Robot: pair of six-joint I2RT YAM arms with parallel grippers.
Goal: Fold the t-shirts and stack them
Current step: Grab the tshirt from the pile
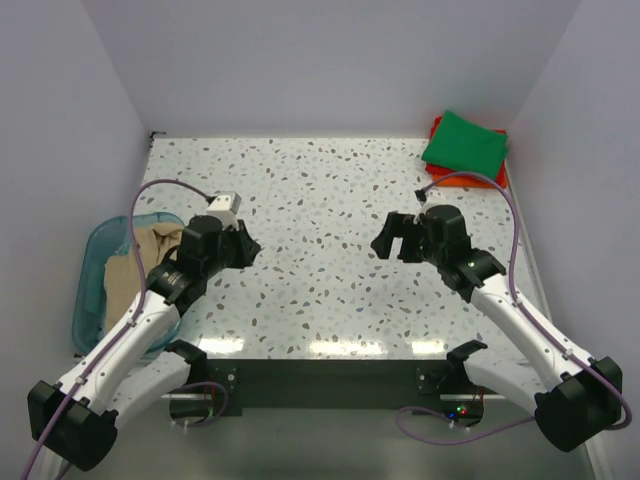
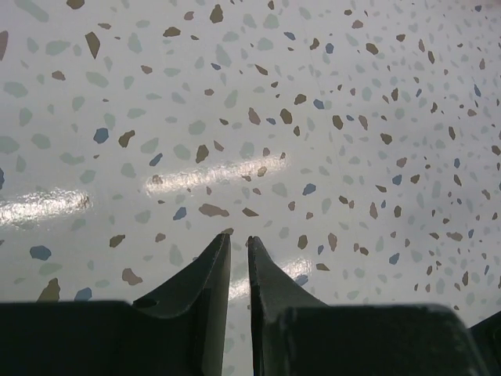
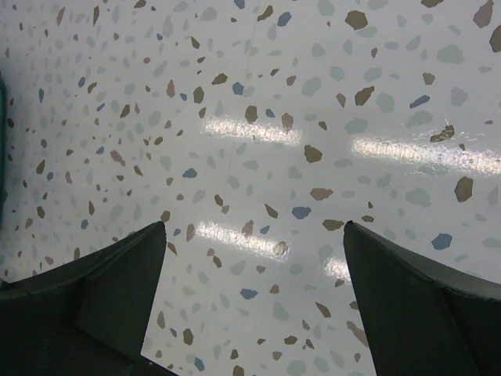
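A folded green t-shirt [image 1: 465, 145] lies on an orange-red t-shirt [image 1: 437, 127] at the table's back right corner. A crumpled tan t-shirt [image 1: 140, 262] sits in the teal basket [image 1: 92, 275] at the left edge. My left gripper [image 1: 245, 248] [image 2: 239, 236] hovers over bare table just right of the basket, its fingers only a narrow slit apart with nothing between them. My right gripper [image 1: 388, 238] [image 3: 254, 223] hangs over the table's middle right, wide open and empty. Both wrist views show only speckled tabletop beneath the fingers.
White walls close in the speckled table [image 1: 320, 190] on the left, back and right. The basket overhangs the left table edge. Purple cables loop above both arms. A dark base bar runs along the near edge.
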